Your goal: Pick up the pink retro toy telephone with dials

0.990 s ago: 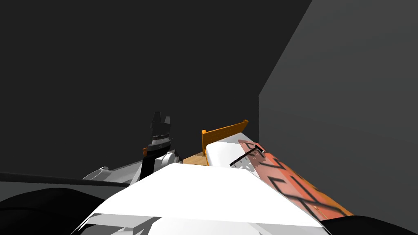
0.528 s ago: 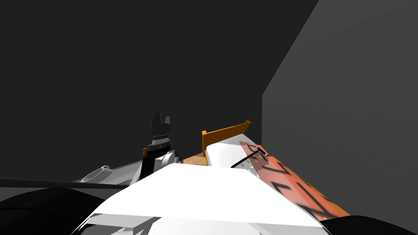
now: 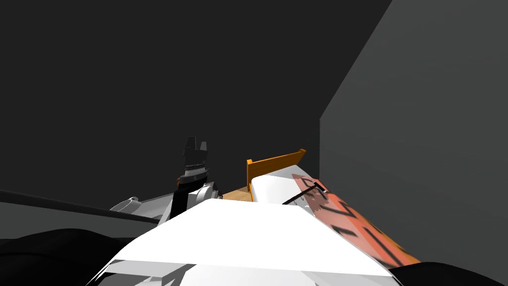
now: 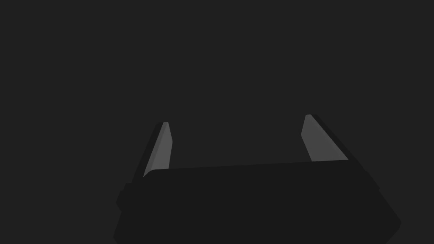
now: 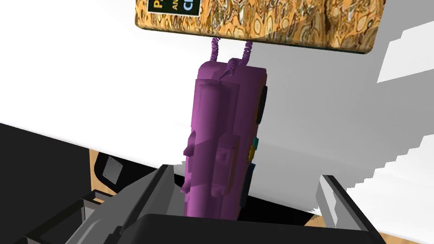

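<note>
Telephone [image 5: 224, 127], purple-pink with a coiled cord, lies lengthwise between the spread fingers of the right gripper [image 5: 246, 173] — released, clamping nothing, one finger close beside it. It rests on a white surface [image 5: 84, 63]; just beyond sits a wood-patterned box [image 5: 258, 21]. The left gripper [image 3: 196, 142] is raised — fingers apart too.

The left gripper [image 3: 197, 143] points up in front of a dark wall [image 3: 149, 74]. Near it, an orange headboard [image 3: 275, 164] rises at the end of a white mattress [image 3: 273, 188]. A salmon, black-lined blanket [image 3: 342, 216] lies along the mattress's edge by the lighter grey wall [image 3: 421, 124].
</note>
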Motion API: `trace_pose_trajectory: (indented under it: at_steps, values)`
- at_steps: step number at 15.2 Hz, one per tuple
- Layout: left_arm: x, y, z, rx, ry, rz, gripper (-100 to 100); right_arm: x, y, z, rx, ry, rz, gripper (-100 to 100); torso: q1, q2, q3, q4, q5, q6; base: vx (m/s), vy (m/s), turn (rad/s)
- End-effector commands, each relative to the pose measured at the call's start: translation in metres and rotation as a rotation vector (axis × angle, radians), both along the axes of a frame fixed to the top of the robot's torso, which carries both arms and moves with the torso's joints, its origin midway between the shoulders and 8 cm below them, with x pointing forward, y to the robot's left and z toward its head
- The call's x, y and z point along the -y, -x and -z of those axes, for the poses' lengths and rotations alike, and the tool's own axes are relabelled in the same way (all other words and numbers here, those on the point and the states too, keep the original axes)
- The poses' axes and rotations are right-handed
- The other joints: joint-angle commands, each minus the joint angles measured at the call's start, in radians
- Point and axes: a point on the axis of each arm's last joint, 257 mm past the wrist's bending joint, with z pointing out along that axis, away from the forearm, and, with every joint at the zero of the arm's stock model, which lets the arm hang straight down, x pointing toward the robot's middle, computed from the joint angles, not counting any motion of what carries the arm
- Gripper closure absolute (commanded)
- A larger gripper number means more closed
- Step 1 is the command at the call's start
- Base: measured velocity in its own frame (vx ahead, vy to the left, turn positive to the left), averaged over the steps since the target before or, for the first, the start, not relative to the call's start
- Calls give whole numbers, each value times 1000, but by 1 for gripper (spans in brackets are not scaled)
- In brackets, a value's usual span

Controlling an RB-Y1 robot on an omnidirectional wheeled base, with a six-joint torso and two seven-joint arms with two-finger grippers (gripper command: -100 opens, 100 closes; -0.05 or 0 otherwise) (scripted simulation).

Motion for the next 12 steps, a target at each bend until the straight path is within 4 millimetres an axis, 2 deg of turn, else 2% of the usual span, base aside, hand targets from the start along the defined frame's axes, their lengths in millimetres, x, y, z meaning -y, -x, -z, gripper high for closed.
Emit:
trace_pose_trajectory:
  at_steps: [1, 2, 3, 4, 8, 9, 10, 12]
  values:
    - [0, 0, 0, 0, 0, 0, 0, -10, 7, 3, -6, -29, 43, -100, 0, 0, 0, 0, 0, 0, -1, -1, 15]
    - [0, 0, 0, 0, 0, 0, 0, -18, 11, 4, -9, -45, 64, -100, 0, -1, 0, 0, 0, 0, 2, 1, 12]
    - [0, 0, 0, 0, 0, 0, 0, -10, 7, 2, -6, -28, 46, -100, 0, -1, -1, 0, 0, 0, 0, 0, 0]
    - [0, 0, 0, 0, 0, 0, 0, -19, -5, 8, -1, -30, 38, -100, 0, -1, -1, 0, 0, 0, -25, -10, -71]
    - [0, 0, 0, 0, 0, 0, 0, -33, -30, 18, 11, -27, 14, -100, -2, 3, 1, 1, 0, 0, -67, -27, -103]
    - [0, 0, 0, 0, 0, 0, 0, -33, -30, 18, 11, -27, 14, -100, -3, 3, 1, 1, 0, 0, -39, -16, -36]
    - [0, 0, 0, 0, 0, 0, 0, -41, -43, 22, 18, -25, 1, -100, -3, 2, 1, 0, 0, 0, -55, -23, -87]
    - [0, 0, 0, 0, 0, 0, 0, -49, -56, 26, 24, -24, -13, -100, -5, 4, 1, 0, 0, 0, -89, -40, -113]
